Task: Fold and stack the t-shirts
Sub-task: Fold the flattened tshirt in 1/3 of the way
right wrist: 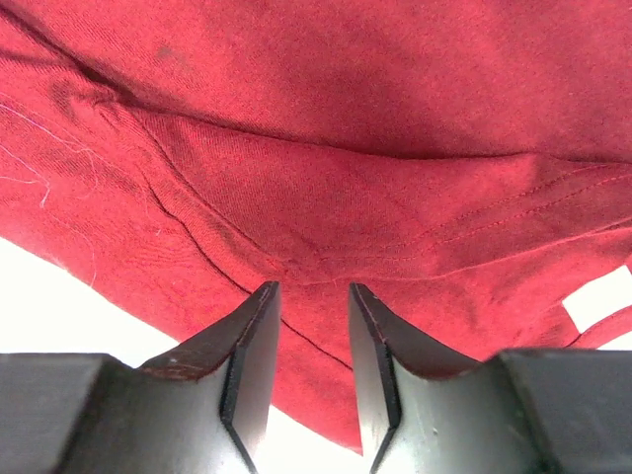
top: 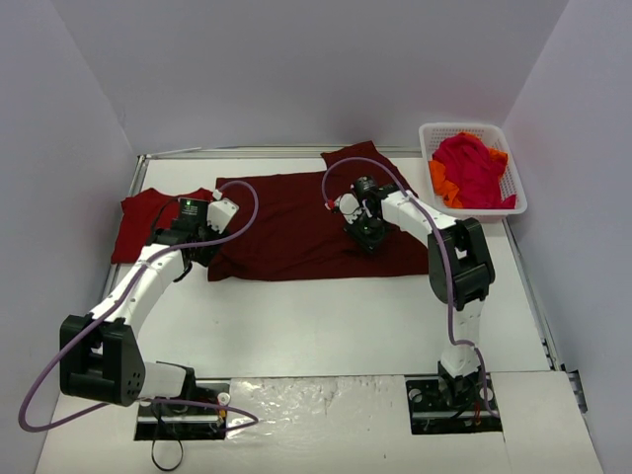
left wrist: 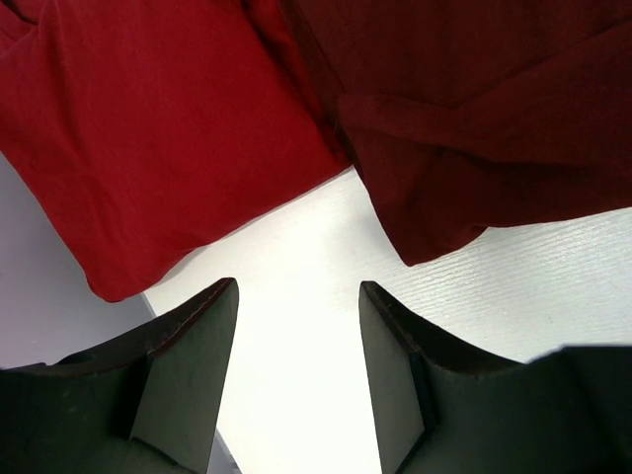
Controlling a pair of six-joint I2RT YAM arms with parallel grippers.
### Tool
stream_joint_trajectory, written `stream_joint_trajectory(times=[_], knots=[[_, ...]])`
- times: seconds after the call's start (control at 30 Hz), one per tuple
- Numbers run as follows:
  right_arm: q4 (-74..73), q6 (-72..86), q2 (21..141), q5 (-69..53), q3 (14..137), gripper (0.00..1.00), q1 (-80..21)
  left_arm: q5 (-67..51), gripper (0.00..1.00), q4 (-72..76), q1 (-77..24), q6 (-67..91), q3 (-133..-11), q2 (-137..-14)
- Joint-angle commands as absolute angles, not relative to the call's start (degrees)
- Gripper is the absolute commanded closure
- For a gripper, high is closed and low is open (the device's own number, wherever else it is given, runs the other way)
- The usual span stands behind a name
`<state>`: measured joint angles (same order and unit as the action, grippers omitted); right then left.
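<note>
Currently, right gripper (right wrist: 314, 288): jaws narrowly parted, nothing pinched, over a stitched hem fold of the dark maroon t-shirt (right wrist: 375, 148). The shirt is soft matte knit, spread mid-table.

Risk: closing here may catch two layers and drag the fold askew.

Left gripper (left wrist: 296, 286): spread, empty, above the white table (left wrist: 296, 247), between the maroon shirt and the brighter red t-shirt (left wrist: 148, 128).

Crimson and orange shirts (top: 472, 170): heaped in the lattice basket (top: 464, 127).

The large t-shirt (top: 286, 232) lies spread across the middle of the table (top: 326, 326), with a smaller t-shirt (top: 143, 219) just left of it. At the far right, a basket (top: 464, 128) holds a heap of t-shirts (top: 474, 170). My right gripper (right wrist: 314, 288) is over the large t-shirt's right part. My left gripper (left wrist: 296, 286) is by its near left corner.
</note>
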<state>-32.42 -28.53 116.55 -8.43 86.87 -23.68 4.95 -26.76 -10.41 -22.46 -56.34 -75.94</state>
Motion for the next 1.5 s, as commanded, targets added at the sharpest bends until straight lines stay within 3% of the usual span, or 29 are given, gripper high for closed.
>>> stream_joint_trajectory(times=[0.0,0.4,0.97,1.2,1.47], knots=[[-34.8,-29.1,115.6,-9.3,86.3,0.69,-23.6,4.8,0.49,-26.7,-10.0,-22.1,-56.1,-74.4],[-34.4,-29.4,119.3,-9.5,87.7,0.67,-23.4,4.9,0.49,-26.5,-10.0,-22.1,-55.6,-74.4],[-34.2,-28.9,119.3,-7.9,89.0,0.84,-22.9,4.0,0.49,-26.8,-10.0,-22.1,-55.6,-74.5],[-34.4,-28.7,118.6,-6.7,90.7,0.99,-22.8,4.1,0.49,-26.9,-10.0,-22.1,-55.6,-74.3],[-34.4,-28.6,118.6,-5.6,95.5,1.00,-22.8,4.6,0.49,-26.6,-10.0,-22.1,-55.5,-73.9]])
